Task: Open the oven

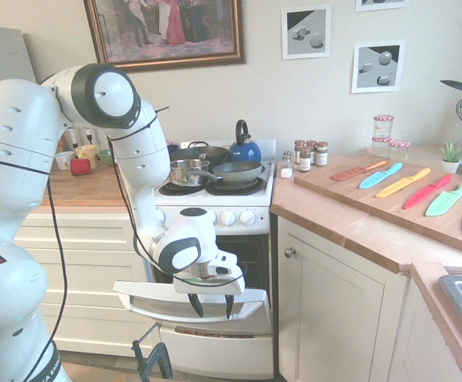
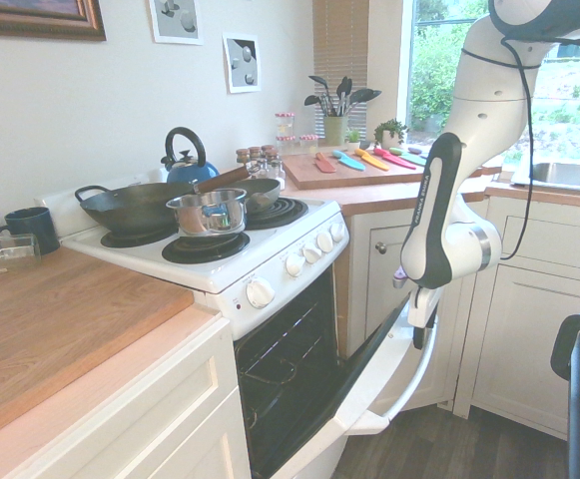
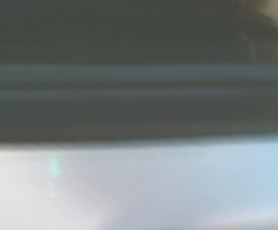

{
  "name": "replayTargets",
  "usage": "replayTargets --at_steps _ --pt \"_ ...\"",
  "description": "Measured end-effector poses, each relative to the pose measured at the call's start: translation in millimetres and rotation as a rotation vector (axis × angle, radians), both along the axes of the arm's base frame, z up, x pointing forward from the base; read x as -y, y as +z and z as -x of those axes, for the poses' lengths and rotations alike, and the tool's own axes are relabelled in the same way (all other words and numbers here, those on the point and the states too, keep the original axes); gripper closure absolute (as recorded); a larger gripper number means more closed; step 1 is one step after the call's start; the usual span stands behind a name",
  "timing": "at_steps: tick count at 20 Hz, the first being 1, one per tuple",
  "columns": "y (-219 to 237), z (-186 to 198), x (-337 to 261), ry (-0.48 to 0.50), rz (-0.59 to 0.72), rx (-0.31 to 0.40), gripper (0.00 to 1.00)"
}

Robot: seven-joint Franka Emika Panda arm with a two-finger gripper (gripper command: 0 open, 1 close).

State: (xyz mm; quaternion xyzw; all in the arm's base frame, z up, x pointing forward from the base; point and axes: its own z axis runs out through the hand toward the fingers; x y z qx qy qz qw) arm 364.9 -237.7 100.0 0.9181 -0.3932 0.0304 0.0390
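- The gripper point(image 1: 212, 305) has its two fingers spread apart, with a gap between them. It points down at the top edge of the oven door point(image 2: 354, 394), close by the wide white handle point(image 2: 421, 373). It does not look clamped on anything.
- The door is part way down. It leans out at a slant, and you can see into the dark inside of the oven point(image 2: 235, 317).
- The oven is the white stove in the kitchen, between the wooden counter point(image 2: 80, 329) and the corner cupboard point(image 1: 334, 294).
- I think the job now is getting the door the rest of the way down. It looks well started but not done.
- Next, the gripper should push the door down and out, slow and steady. If it slips off the edge, the door might swing back up or drop with a bang.
- On top of the stove sit a shiny pot point(image 2: 210, 213), a big black pan point(image 2: 135, 212) and a blue kettle point(image 1: 245, 151). A hard bump could shake them.
- It is hard to tell if the fingertips really touch the door. The wrist view is just blurry dark and pale bands.
- The bottom of the door is cut off in the second exterior view.
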Motion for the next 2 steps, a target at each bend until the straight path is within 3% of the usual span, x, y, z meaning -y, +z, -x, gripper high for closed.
replayTargets --at_steps 2 --pt "29 5 8 0.022 0.014 0.001 0.00"
